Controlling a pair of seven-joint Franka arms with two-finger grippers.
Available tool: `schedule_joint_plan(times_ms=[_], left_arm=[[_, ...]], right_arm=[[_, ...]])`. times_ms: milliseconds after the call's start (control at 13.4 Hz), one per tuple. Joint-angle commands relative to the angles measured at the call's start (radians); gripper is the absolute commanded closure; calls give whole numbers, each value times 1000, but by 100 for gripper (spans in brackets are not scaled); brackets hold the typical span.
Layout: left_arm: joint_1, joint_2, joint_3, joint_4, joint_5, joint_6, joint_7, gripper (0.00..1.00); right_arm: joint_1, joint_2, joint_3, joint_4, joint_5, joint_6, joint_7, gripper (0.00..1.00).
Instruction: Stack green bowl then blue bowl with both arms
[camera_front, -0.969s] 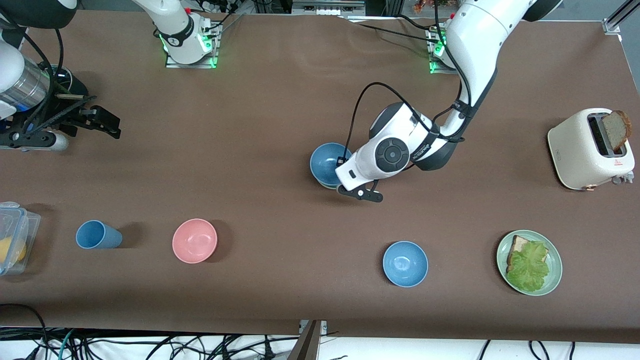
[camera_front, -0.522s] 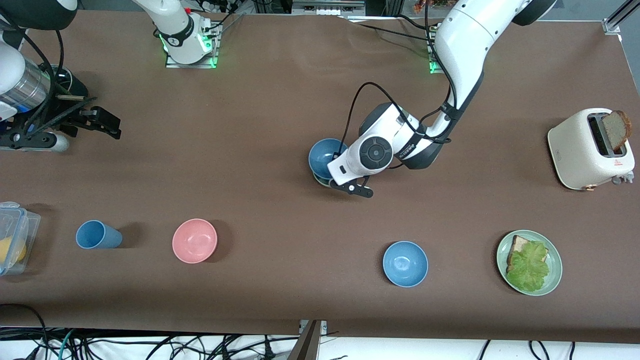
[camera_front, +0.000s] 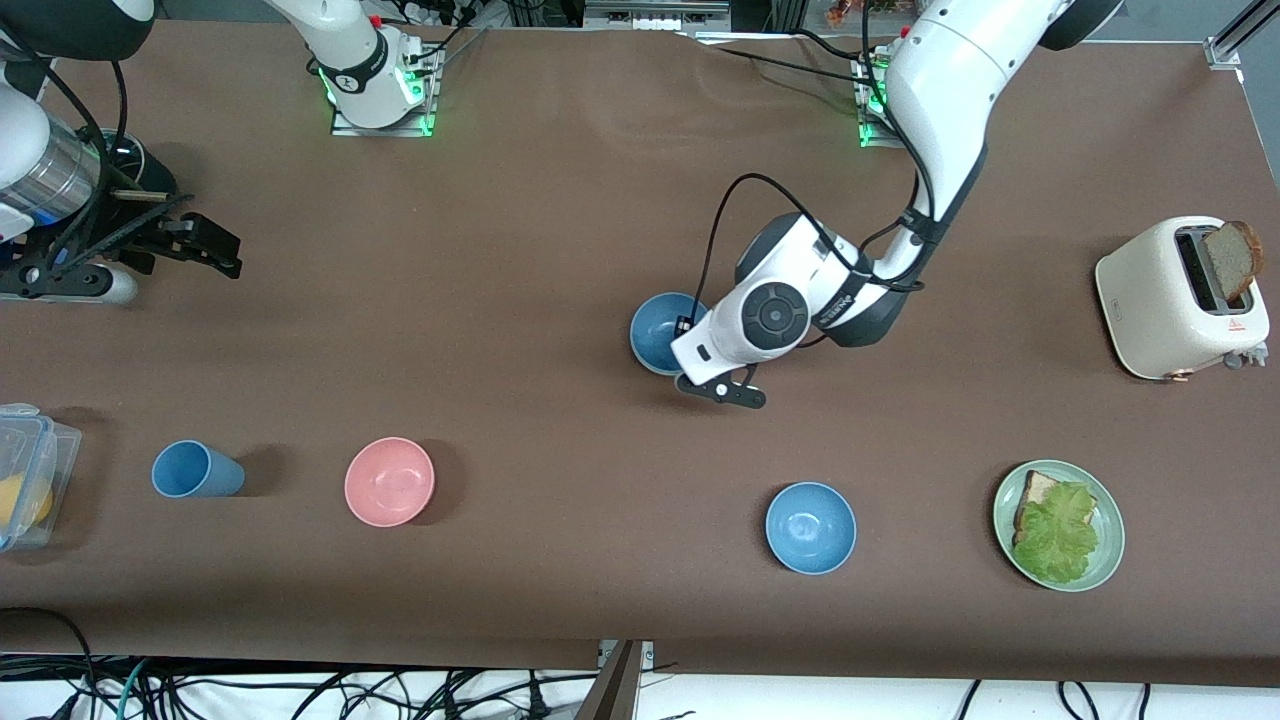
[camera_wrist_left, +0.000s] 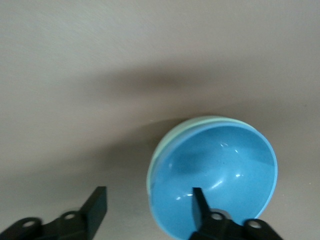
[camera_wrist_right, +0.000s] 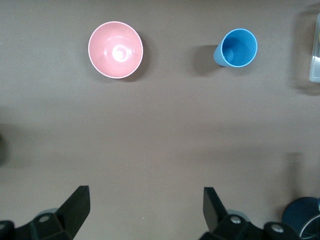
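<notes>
A blue bowl (camera_front: 662, 332) sits nested in the green bowl near the table's middle. In the left wrist view the blue bowl (camera_wrist_left: 220, 175) fills the green bowl (camera_wrist_left: 153, 167), which shows only as a thin pale rim. My left gripper (camera_wrist_left: 147, 205) is open, with one finger over the blue bowl's inside and the other outside the rim. In the front view its hand (camera_front: 700, 350) covers the bowls' edge. My right gripper (camera_front: 212, 245) waits open at the right arm's end of the table, high above the cloth (camera_wrist_right: 145, 205).
A second blue bowl (camera_front: 810, 527) stands nearer the front camera. A pink bowl (camera_front: 389, 481) and blue cup (camera_front: 195, 469) stand toward the right arm's end, beside a plastic container (camera_front: 25, 475). A green plate (camera_front: 1108, 540) with bread and lettuce and a toaster (camera_front: 1165, 300) are at the left arm's end.
My left hand shifted toward the right arm's end and came back. The blue bowl now looks smaller and lower, settled in the green bowl. The right arm has not moved.
</notes>
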Motion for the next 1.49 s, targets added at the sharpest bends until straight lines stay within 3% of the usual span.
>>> schedule_joint_plan(times_ms=[0, 373, 671, 894, 1118, 1342, 1416], left_arm=[[44, -91, -5, -5, 10, -70, -1, 0], [172, -284, 0, -4, 25, -234, 0, 0], [323, -350, -2, 105, 28, -445, 34, 0], [394, -401, 25, 141, 25, -502, 176, 0], [356, -541, 197, 6, 22, -476, 337, 0], [344, -721, 240, -256, 29, -285, 378, 0], [344, -732, 240, -271, 29, -281, 379, 0]], right_arm=[[-3, 7, 0, 16, -3, -17, -3, 0], [-5, 7, 0, 16, -2, -17, -5, 0], [-7, 9, 0, 16, -3, -17, -5, 0], [-7, 7, 0, 16, -3, -17, -5, 0], [-6, 7, 0, 16, -2, -17, -5, 0], [-5, 7, -1, 16, -2, -17, -5, 0], [-6, 7, 0, 16, -2, -17, -5, 0]])
